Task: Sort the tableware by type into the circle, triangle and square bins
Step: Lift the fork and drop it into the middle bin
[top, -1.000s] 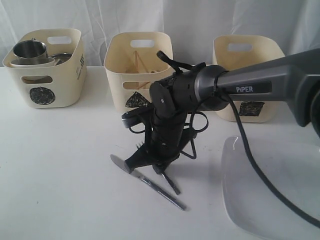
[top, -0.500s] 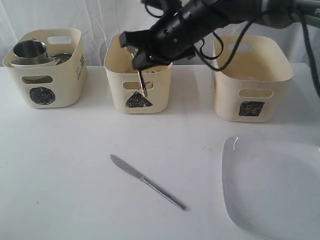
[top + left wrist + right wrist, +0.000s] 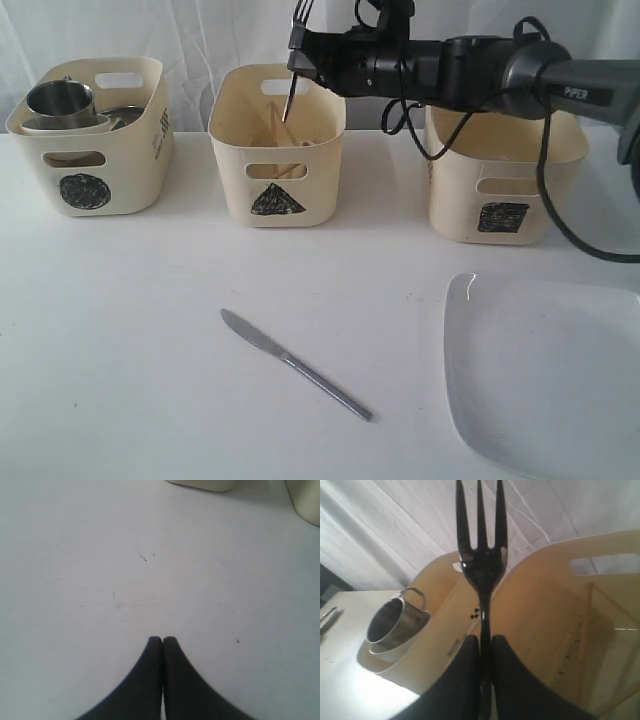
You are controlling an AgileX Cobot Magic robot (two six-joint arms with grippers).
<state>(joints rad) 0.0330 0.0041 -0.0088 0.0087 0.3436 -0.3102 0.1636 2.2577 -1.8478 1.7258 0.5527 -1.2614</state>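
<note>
My right gripper (image 3: 300, 48) is shut on a steel fork (image 3: 289, 98) and holds it over the back of the triangle bin (image 3: 312, 172), tines up and handle hanging down. Up close, the fork (image 3: 481, 555) sits clamped between the jaws of the right gripper (image 3: 485, 640), in front of the triangle bin (image 3: 560, 610). Wooden chopsticks (image 3: 275, 125) lean inside that bin. A steel knife (image 3: 295, 363) lies on the table, with a white plate (image 3: 545, 380) at the front right. The circle bin (image 3: 100, 150) holds a steel mug (image 3: 60, 98). My left gripper (image 3: 162, 639) is shut and empty over bare table.
The square bin (image 3: 500, 180) stands on the right, under the right arm (image 3: 500, 70). A white curtain hangs behind the bins. The bottoms of two bins (image 3: 200, 484) show at the far edge of the left wrist view.
My right gripper has lifted the fork off the table beside the knife and carried it up and back over the triangle bin. The knife and plate have stayed put.
</note>
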